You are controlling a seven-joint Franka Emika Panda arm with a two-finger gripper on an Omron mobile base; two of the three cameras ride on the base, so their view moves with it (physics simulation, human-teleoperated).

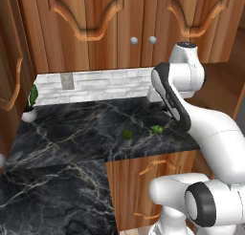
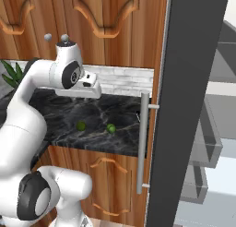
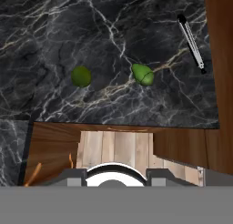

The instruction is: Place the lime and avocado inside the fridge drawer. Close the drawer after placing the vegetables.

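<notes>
hovering high over the dark marble desk [image 1: 72, 133], the robot's claw [image 2: 90, 90] hangs above and behind the two green fruits, nothing between its jaws; how wide they stand cannot be told from these pictures.

the lime [image 3: 143, 74], the brighter of the pair, lies near the desk's front edge, with the avocado [image 3: 81, 76], duller and darker, well apart from it along that same edge. in the right base view the lime [image 2: 111, 128] sits on the side of the avocado [image 2: 81, 126] nearer the tall fridge door [image 2: 184, 106] and its long silver handle [image 2: 142, 143]; in the left base view the lime [image 1: 156, 129] lies closer to the arm than the avocado [image 1: 127, 133]. both rest free on the stone, touching nothing.

seen from the hand, both fruits lie ahead of the claw, the lime slightly to one side of centre and the avocado to the other, so either calls for a reach forward and down. the lime looks a little elongated, its long axis tilted across the view; the avocado reads as nearly round. a thin dark pen-like object [image 3: 191, 41] lies beyond the lime, near the wooden panel. neither fruit has yet been lifted.
</notes>
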